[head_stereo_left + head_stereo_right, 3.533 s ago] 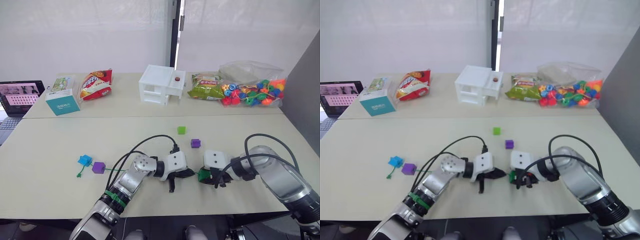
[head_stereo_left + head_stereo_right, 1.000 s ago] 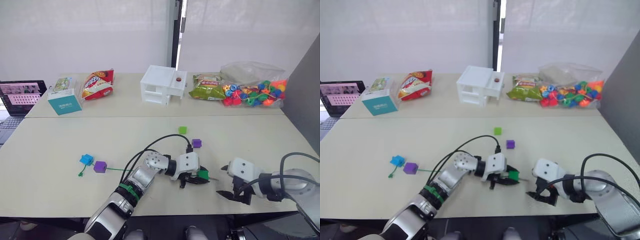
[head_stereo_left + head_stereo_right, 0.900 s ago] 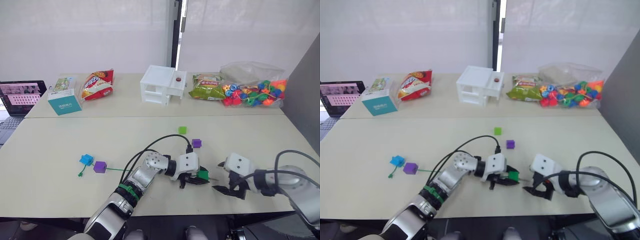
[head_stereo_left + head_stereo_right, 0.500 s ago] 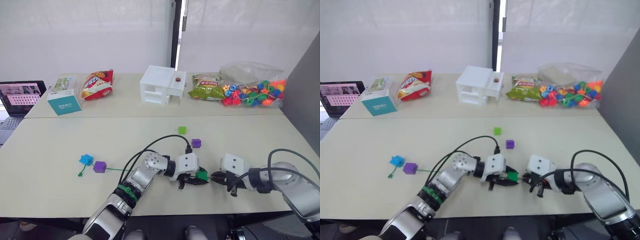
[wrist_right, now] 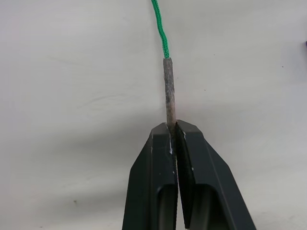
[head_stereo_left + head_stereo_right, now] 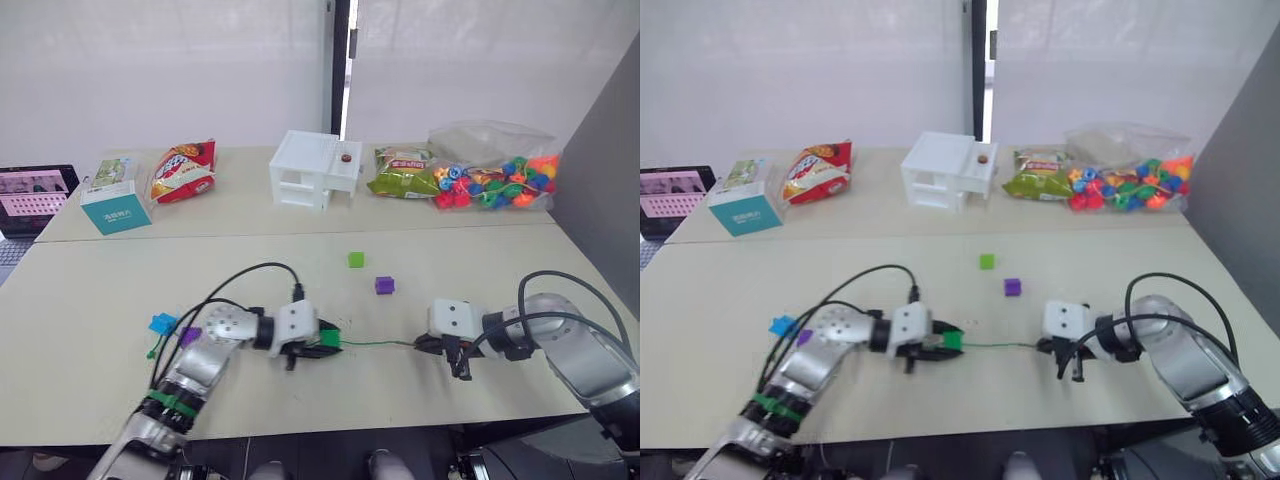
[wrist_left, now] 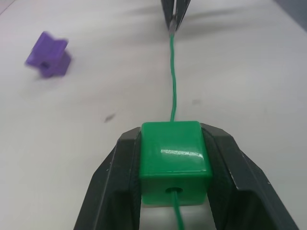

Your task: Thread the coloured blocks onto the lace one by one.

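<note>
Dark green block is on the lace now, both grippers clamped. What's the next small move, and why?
Probably slide the dark green block along the lace with the left gripper, away from the right gripper, towards the purple block and blue block. The lace runs through it, and the right gripper pinches the stiff tip, holding the line taut.

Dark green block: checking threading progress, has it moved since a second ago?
Yes. The dark green block, in the left pincer, slid leftward, farther from the loose purple block.
</note>
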Controlling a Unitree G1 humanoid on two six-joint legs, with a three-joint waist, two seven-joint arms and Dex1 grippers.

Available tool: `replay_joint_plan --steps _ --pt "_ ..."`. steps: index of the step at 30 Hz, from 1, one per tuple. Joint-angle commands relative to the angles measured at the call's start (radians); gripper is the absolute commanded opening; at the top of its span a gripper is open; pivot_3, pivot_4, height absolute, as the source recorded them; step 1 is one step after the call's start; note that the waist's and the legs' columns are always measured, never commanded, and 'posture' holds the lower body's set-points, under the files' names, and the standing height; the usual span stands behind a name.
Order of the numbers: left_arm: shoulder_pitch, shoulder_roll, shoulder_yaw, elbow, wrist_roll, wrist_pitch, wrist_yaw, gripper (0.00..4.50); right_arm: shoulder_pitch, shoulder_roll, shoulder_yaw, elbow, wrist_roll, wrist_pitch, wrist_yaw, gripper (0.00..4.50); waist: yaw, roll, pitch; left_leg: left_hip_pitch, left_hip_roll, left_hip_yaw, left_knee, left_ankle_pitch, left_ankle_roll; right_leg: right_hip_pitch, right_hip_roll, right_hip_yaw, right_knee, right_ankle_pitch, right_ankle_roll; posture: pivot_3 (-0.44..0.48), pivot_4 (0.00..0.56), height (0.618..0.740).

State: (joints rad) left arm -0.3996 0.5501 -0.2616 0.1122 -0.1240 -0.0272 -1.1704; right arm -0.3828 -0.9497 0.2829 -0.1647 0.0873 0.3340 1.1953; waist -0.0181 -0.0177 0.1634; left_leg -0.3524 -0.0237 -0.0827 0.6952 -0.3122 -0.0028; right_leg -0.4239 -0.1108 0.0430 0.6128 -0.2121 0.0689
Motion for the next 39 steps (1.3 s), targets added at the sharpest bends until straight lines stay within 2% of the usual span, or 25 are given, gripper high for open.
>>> replay_joint_plan --steps 1,6,11,14,16,18,21,23,24,28,32,39 --pt "0.053 0.152 0.123 0.026 -0.028 -0.029 -0.044 1.21 -0.042 0.013 0.002 0.026 -0.015 -0.043 0.026 0.0 -0.004 0.0 0.0 0.0 0.0 0.0 -0.001 0.0 0.0 -0.001 0.0 0.0 0.0 0.0 0.0 0.0 0.15 0.74" --pt "0.113 0.341 0.202 0.139 -0.028 -0.102 -0.115 1.21 -0.077 0.039 0.011 0.058 -0.027 -0.066 0.045 0.0 -0.005 0.001 0.0 0.0 0.001 0.001 -0.001 0.0 0.0 -0.001 0.001 -0.001 0.0 0.001 -0.001 0.0 0.15 0.74" --pt "0.127 0.412 0.246 0.217 -0.053 -0.151 -0.172 1.21 -0.097 0.062 0.017 0.082 -0.042 -0.079 0.057 0.0 -0.005 0.001 0.0 0.001 0.002 0.001 -0.002 0.0 0.0 -0.001 0.001 -0.001 0.001 0.001 -0.001 0.0 0.15 0.74" --pt "0.115 0.442 0.264 0.246 -0.095 -0.099 -0.232 1.21 -0.103 0.071 0.018 0.09 -0.048 -0.086 0.062 0.0 -0.007 0.001 0.0 0.001 0.002 0.002 -0.001 0.0 0.0 -0.001 0.001 -0.001 0.001 0.001 -0.001 0.0 0.15 0.74" --pt "0.077 0.453 0.289 0.25 -0.139 -0.038 -0.253 2.24 -0.102 0.079 0.01 0.08 -0.03 -0.067 0.072 0.0 -0.009 0.001 0.0 0.001 0.002 0.002 -0.002 0.0 0.001 -0.002 0.001 -0.001 0.003 0.001 -0.001 0.0 0.15 0.74" --pt "0.037 0.461 0.302 0.266 -0.156 -0.018 -0.27 2.8 -0.102 0.088 0.0 0.06 0.0 -0.031 0.086 0.0 -0.011 0.001 0.001 0.0 0.002 0.002 -0.001 0.0 0.001 -0.003 0.001 -0.001 0.003 0.001 -0.001 0.0 0.15 0.74" --pt "-0.036 0.457 0.312 0.272 -0.167 -0.004 -0.285 3.9 -0.105 0.085 0.007 0.046 -0.002 -0.03 0.103 0.0 -0.005 0.001 0.001 -0.001 0.001 0.001 -0.001 0.0 0.001 -0.002 0.001 -0.001 0.004 0.001 -0.001 0.0 0.15 0.74" --pt "-0.078 0.446 0.307 0.225 -0.197 0.072 -0.296 4.48 -0.107 0.086 0.01 0.043 -0.007 -0.028 0.111 0.0 -0.001 0.001 0.001 -0.001 0.001 0.001 0.0 -0.001 0.001 -0.002 0.001 -0.001 0.004 0.001 -0.001 0.0 0.15 0.74" --pt "-0.089 0.443 0.302 0.206 -0.206 0.099 -0.301 4.48 -0.108 0.086 0.011 0.042 -0.01 -0.028 0.114 0.0 -0.002 0.001 0.001 -0.001 0.001 0.001 0.0 -0.001 0.001 -0.002 0.001 -0.001 0.004 0.001 -0.001 0.0 0.15 0.74" --pt "-0.135 0.331 0.25 0.032 -0.242 0.138 -0.266 4.48 -0.119 0.083 0.027 0.046 -0.028 -0.033 0.133 0.0 0.001 0.0 0.001 -0.001 0.001 0.001 0.0 -0.001 0.001 -0.002 0.001 -0.001 0.008 0.001 -0.001 0.0 0.15 0.74" --pt "-0.106 0.18 0.147 -0.119 -0.217 0.18 -0.184 4.48 -0.138 0.096 0.054 0.037 -0.034 -0.019 0.151 0.0 0.001 0.0 0.001 -0.001 0.001 0.001 0.0 -0.001 0.001 -0.002 0.0 -0.001 0.011 0.001 -0.001 0.0 0.15 0.74" --pt "-0.059 -0.078 -0.018 -0.038 -0.087 0.092 -0.027 4.48 -0.167 0.121 0.105 -0.014 -0.034 0.035 0.177 0.0 -0.001 0.0 0.001 -0.001 0.001 0.001 0.0 -0.001 0.001 -0.003 0.001 -0.001 0.01 0.001 -0.002 0.0 0.15 0.74"
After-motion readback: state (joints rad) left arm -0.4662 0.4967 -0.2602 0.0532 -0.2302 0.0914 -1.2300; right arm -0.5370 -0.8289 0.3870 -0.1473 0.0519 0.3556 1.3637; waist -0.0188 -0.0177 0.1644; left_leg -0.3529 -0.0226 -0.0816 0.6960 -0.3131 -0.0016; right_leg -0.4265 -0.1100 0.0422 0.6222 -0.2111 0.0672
